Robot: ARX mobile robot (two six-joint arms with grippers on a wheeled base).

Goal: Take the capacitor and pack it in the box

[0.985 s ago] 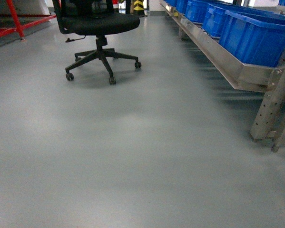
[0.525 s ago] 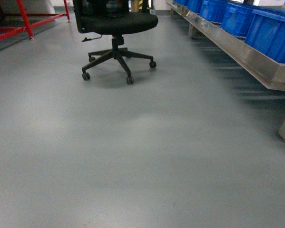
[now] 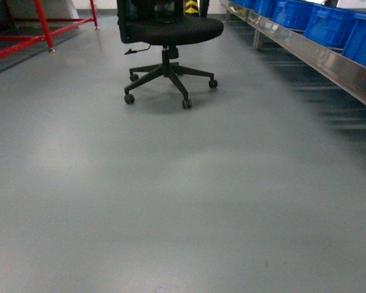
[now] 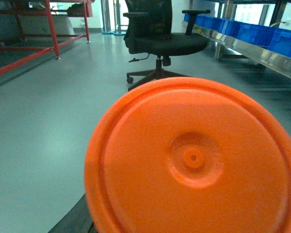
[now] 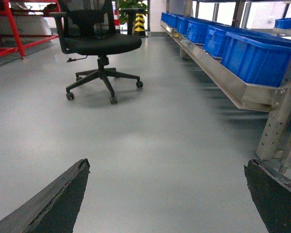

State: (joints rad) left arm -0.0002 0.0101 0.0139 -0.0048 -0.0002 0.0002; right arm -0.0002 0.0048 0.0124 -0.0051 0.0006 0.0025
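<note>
The floor (image 3: 170, 201) is filling most of the head view, grey and bare, with a rack (image 3: 320, 58) of blue bins (image 5: 254, 60) running along its right edge and a chair (image 3: 167, 36) standing near its far edge. An orange disc (image 4: 194, 160) is blocking the left wrist view, and the left gripper is most likely gripping it. The right gripper (image 5: 167, 199) is hanging wide open and empty. No box is showing anywhere, so the picking is probably done but the packing still waiting.
</note>
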